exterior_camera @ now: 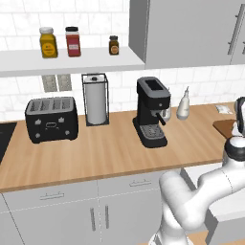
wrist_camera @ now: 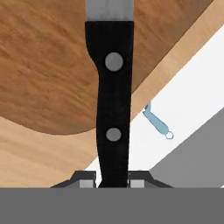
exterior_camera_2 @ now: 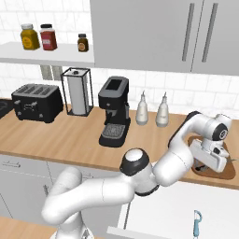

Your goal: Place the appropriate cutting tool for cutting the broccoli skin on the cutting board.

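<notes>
Knife (wrist_camera: 109, 87) clamped by its black riveted handle in the gripper (wrist_camera: 112, 180), hanging over the cutting board (wrist_camera: 48, 78).
Stiff, smooth and blade-heavy, it looks best held mid-handle between the rivets; the board lies at the counter's (wrist_camera: 39, 157) edge.

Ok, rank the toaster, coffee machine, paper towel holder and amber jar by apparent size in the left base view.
1. Toaster and coffee machine: too alike to split.
2. Paper towel holder.
3. Amber jar.

A black-handled knife (wrist_camera: 109, 100) with grey rivets lies over the reddish-brown cutting board (wrist_camera: 43, 65).
</notes>
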